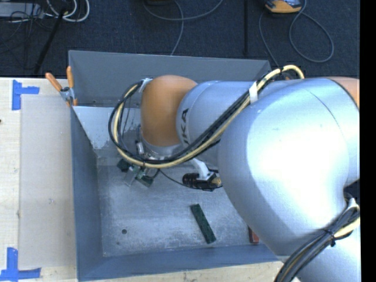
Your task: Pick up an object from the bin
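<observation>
My gripper (136, 173) hangs low over the bin's back left part, close to the floor and mostly hidden under the arm's wrist. Small dark and greenish pieces show at its tip; whether they belong to the gripper or to a loose thing is unclear. Just right of it lies a small black and white object (200, 179) with a yellowish end. A dark green flat bar (202, 222) lies at a slant on the floor nearer the front.
A small reddish thing (252, 235) peeks out at the front right beside the arm. A tiny dark speck (124, 232) sits on the floor at the front left. The arm's big body covers the bin's right side.
</observation>
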`<move>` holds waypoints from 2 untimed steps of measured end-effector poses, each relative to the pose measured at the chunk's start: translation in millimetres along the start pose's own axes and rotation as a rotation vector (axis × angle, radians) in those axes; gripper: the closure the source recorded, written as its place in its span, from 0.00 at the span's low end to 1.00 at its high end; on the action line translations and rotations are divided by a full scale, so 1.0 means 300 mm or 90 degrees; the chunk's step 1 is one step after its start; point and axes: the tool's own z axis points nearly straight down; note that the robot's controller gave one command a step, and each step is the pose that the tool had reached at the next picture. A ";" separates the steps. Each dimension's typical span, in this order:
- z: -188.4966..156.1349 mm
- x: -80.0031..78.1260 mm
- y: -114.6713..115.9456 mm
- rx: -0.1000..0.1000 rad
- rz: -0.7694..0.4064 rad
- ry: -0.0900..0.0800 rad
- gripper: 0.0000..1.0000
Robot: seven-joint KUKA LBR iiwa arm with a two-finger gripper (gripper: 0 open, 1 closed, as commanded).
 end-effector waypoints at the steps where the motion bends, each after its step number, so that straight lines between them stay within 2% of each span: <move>1: -0.315 -0.006 0.004 -0.004 -0.001 -0.002 1.00; 2: -0.418 -0.010 0.006 -0.002 -0.003 0.000 1.00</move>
